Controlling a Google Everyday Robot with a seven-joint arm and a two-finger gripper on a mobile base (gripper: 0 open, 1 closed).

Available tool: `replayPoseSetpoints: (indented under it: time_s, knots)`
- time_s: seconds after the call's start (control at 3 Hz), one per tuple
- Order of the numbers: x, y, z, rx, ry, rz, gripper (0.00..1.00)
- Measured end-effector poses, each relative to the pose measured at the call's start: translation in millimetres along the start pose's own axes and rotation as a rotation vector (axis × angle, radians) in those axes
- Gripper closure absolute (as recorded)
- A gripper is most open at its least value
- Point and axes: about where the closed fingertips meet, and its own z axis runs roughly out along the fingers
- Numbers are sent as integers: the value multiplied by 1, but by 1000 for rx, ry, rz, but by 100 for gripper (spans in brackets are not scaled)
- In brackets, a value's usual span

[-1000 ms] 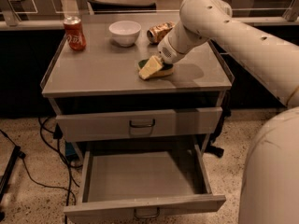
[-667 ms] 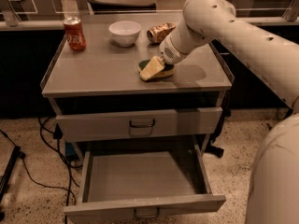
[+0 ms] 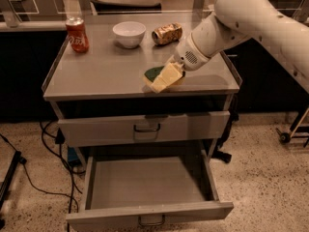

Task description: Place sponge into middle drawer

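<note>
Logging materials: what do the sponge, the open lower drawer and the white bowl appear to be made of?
Sponge, at the gripper near the cabinet top's front edge: matte dark green scouring layer over what looks like pale foam. Middle drawer, open: grey sheet metal, judging by its thin flat walls and dull sheen. Bowl: white, smooth, glossy, either ceramic or plastic.

The place looks like a robot test lab: a grey metal cabinet (image 3: 96, 66) stands on a speckled floor (image 3: 260, 178), loose black cables (image 3: 29, 178) trail beside it, and the gripper (image 3: 164, 77) hangs over the cabinet's front edge, clasping the sponge (image 3: 154, 73)
</note>
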Motion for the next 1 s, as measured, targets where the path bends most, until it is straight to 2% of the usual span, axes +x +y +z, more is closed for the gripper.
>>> replayPoseSetpoints:
  time_s: [0.33, 1.0]
  knots:
    - [1, 6, 2, -12, 0, -8, 100]
    - [23, 71, 3, -90, -10, -54, 100]
